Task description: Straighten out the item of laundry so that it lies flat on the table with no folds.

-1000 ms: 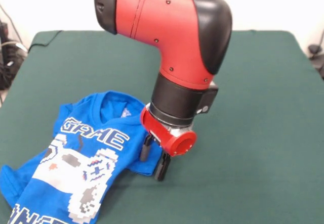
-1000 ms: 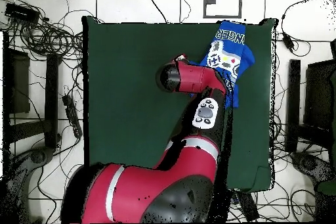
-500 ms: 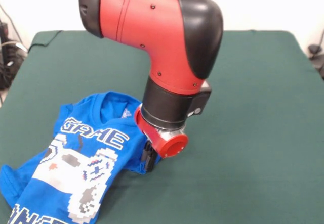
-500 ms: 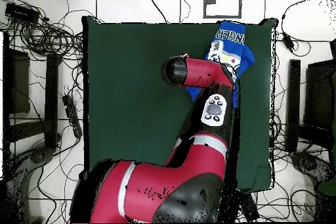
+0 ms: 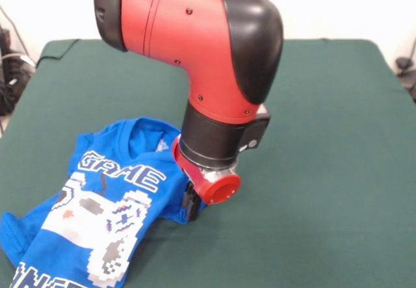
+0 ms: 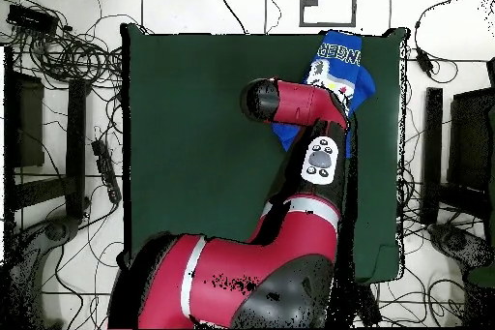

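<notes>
Currently the small bright blue short-sleeved T-shirt (image 5: pixel 97 203) lies crumpled on the dark green felt tabletop (image 5: pixel 325 138), print side up. In the front view it sits at the lower left, running off the bottom edge of the picture. White pixel lettering "GAME" runs across the chest, with the white-grey game-controller print below it. Neckline points toward the far side; collar area shows a small label. Fabric is bunched and creased, one sleeve lump at the far lower left, hem region folded over. Not flat.

Overhead view: shirt (image 6: pixel 338 70) is in the tabletop's (image 6: pixel 193 133) corner at the picture's upper right, close to both edges, partly hidden under the arm.

Black gripper (image 5: pixel 191 205) is down at the shirt's right-hand edge (front view), just below the red wrist flange. Both dark fingers show, close together, tips down at the cloth edge where it meets the tabletop. Cannot tell whether they have cloth between them.

Red and black arm (image 5: pixel 195 54) comes down steeply over the shirt's collar side, covering the middle of the frame. Overhead, the arm (image 6: pixel 290 104) hides the gripper completely.

Cables (image 6: pixel 58 45) lie on the floor around the tabletop.
</notes>
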Tool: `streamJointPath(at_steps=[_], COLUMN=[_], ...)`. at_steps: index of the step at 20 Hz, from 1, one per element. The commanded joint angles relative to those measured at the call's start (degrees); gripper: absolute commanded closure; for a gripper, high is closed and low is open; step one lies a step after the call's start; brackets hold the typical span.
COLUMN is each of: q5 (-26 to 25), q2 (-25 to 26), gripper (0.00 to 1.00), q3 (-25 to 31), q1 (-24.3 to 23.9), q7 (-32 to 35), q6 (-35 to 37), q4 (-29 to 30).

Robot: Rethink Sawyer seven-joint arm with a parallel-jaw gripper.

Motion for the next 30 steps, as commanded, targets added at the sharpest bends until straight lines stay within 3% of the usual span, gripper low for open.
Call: streamJointPath(at_steps=[1, 3, 5, 8, 11, 15, 18, 21, 25, 30], q5=[-0.37, -0.06, 0.39, 0.42, -2.3, -5.08, -4.66, -5.43, -9.04, -11.48], q2=[2.6, 0.94, -1.14, -3.46, -3.89, -2.15, 2.6, 4.63, 5.56, 1.45], gripper=[1.0, 1.0, 1.0, 1.0, 1.0, 1.0, 1.0, 1.0, 1.0, 1.0], q3=[9.48, 11.94, 17.88, 29.68, 37.12, 47.65, 56.84, 60.76, 64.8, 63.95], q1=[1.13, 0.52, -2.76, -10.6, -16.0, -24.28, -31.53, -34.68, -38.2, -38.11], q7=[-1.56, -2.49, -6.64, -16.48, -22.24, -30.29, -40.02, -43.72, -48.1, -44.28], q6=[2.52, -0.16, -3.14, -4.28, -4.28, 0.19, 10.37, 14.23, 8.43, 3.25], q4=[8.99, 11.78, 16.1, 23.13, 26.87, 30.72, 31.93, 32.55, 34.94, 37.49])
